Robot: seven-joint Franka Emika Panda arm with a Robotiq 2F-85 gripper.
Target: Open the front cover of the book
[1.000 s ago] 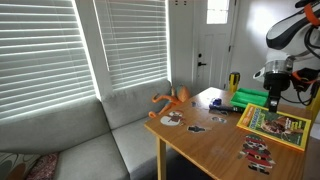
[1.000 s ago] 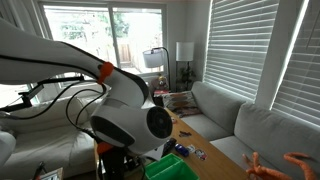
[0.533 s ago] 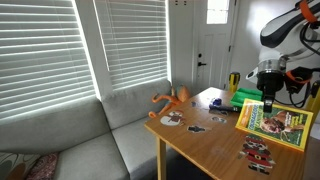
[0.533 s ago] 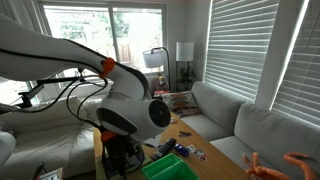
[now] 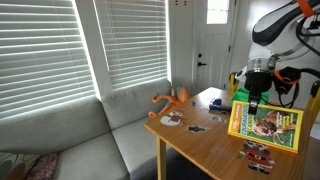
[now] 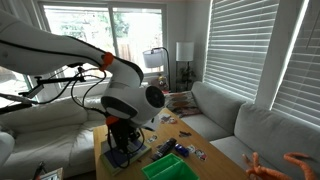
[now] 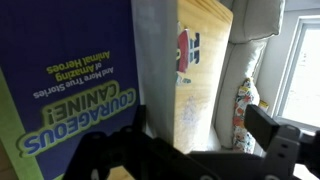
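In an exterior view the book (image 5: 268,125) lies at the far end of the wooden table (image 5: 205,150). Its front cover (image 5: 262,120), yellow-edged with a red and green picture, is raised and tilted, lifted at its back edge. My gripper (image 5: 253,103) hangs at that lifted edge. In the wrist view my gripper (image 7: 195,150) has its fingers wide apart. A blue printed sheet of the book (image 7: 65,90) with yellow lettering fills the left, and a grey sheet edge (image 7: 155,70) stands between the fingers. I cannot see a finger pinching it.
A bright green box (image 5: 246,97) (image 6: 168,168) sits behind the book. An orange toy (image 5: 172,98) and small colourful cut-out pieces (image 5: 258,153) (image 5: 170,118) lie on the table. A grey sofa (image 5: 70,140) stands beside the table, and blinds cover the windows.
My gripper has moved left along the table. The front cover has gone from lying flat to standing tilted up, with its picture turned more toward the camera.
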